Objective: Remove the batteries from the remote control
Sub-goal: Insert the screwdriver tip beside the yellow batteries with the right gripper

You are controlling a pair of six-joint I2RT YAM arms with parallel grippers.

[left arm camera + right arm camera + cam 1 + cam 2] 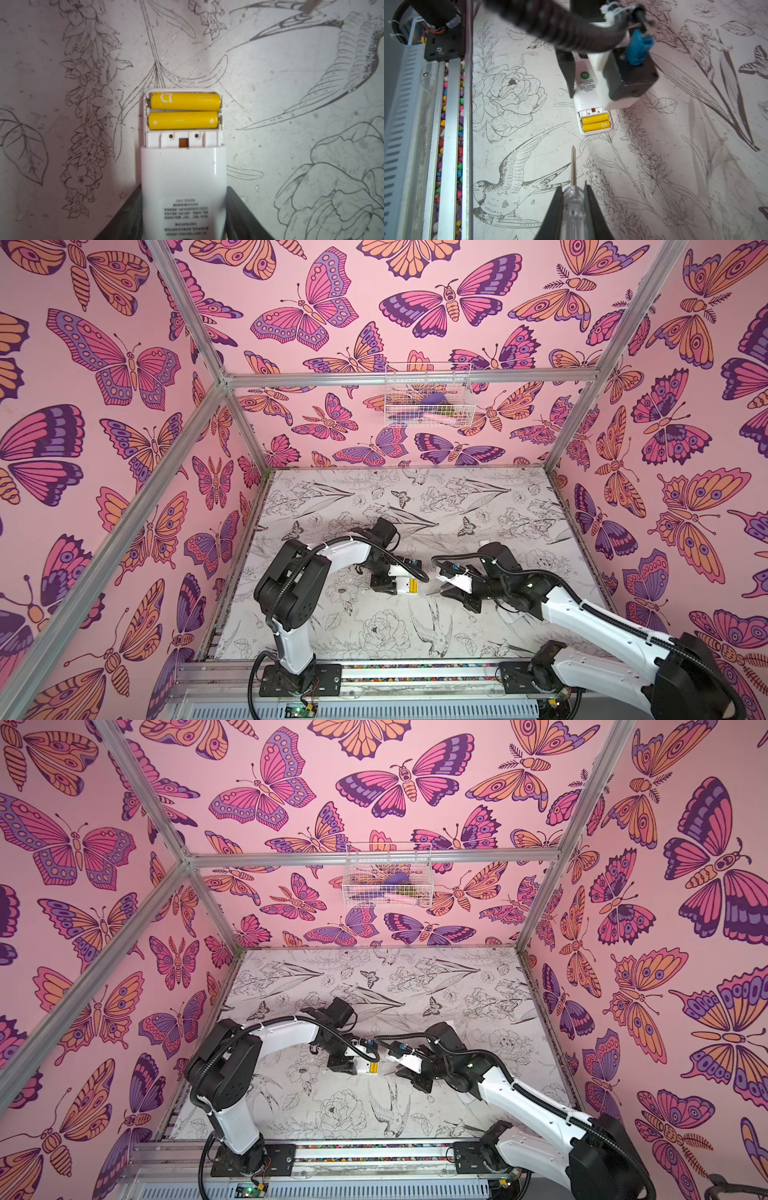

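Observation:
The white remote control (182, 170) lies back-up on the table with its battery bay uncovered. Two yellow batteries (185, 101) (183, 120) sit side by side in the bay. My left gripper (184, 187) is partly open around the remote's body, one finger beside each long side. In both top views the remote (402, 585) (365, 1068) is at the table's middle, with its yellow batteries (413, 585) (374, 1068) facing the right arm. My right gripper (572, 186) is shut on a clear-handled screwdriver (573, 199). Its tip points at the batteries (595, 122), a short way off them.
A wire basket (428, 396) holding small items hangs on the back wall. A metal rail with coloured pebbles (452, 124) runs along the table's front edge. A small white piece (482, 541) peeks out behind the right arm.

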